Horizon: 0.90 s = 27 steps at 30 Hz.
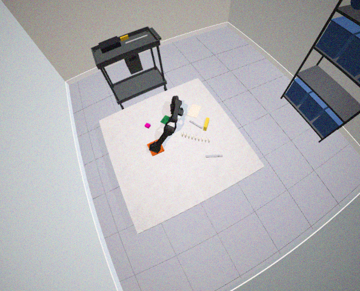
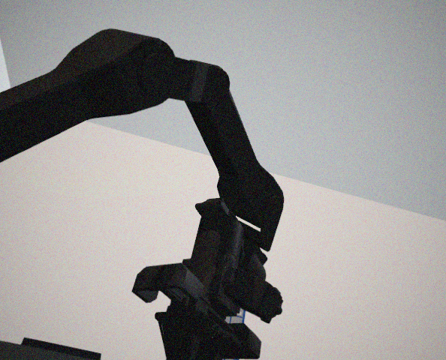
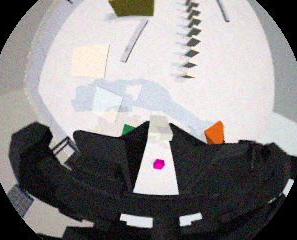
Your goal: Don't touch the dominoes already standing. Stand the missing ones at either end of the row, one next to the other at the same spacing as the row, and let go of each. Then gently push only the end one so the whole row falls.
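Domino (image 3: 160, 127), pale and small, is pinched between the tips of my pincer (image 1: 176, 101) (image 2: 207, 333) (image 3: 159, 124). It is up off the big white mat (image 1: 174, 188) (image 2: 99, 217) (image 3: 238, 75). The other dominoes (image 1: 195, 137) (image 3: 192, 42) stand in a row on the mat, well apart from my tips. A yellow block (image 1: 206, 123) (image 3: 133, 7) and a thin gray bar (image 1: 196, 124) (image 3: 134, 41) lie on one side of the row. Another gray bar (image 1: 213, 156) (image 3: 223, 10) lies on the other side. I see a little pink block (image 1: 147, 125) (image 3: 159, 164) too, near a green square (image 1: 165, 119) (image 3: 128, 130).
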Each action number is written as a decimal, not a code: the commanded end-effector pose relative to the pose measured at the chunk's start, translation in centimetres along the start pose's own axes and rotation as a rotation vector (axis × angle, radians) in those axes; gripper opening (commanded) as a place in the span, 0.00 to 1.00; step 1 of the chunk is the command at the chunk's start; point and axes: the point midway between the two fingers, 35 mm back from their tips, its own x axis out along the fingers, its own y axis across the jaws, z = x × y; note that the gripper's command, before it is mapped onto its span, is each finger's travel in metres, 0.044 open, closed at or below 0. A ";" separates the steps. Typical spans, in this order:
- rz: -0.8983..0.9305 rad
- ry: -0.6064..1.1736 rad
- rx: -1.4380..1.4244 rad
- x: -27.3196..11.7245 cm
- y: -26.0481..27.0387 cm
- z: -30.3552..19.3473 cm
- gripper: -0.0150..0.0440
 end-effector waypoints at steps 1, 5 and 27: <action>0.015 -0.001 0.037 -0.5 -4.2 3.4 0.44; 0.010 -0.004 0.055 0.0 -8.0 5.3 0.44; 0.015 -0.004 0.056 8.3 -7.4 5.7 0.44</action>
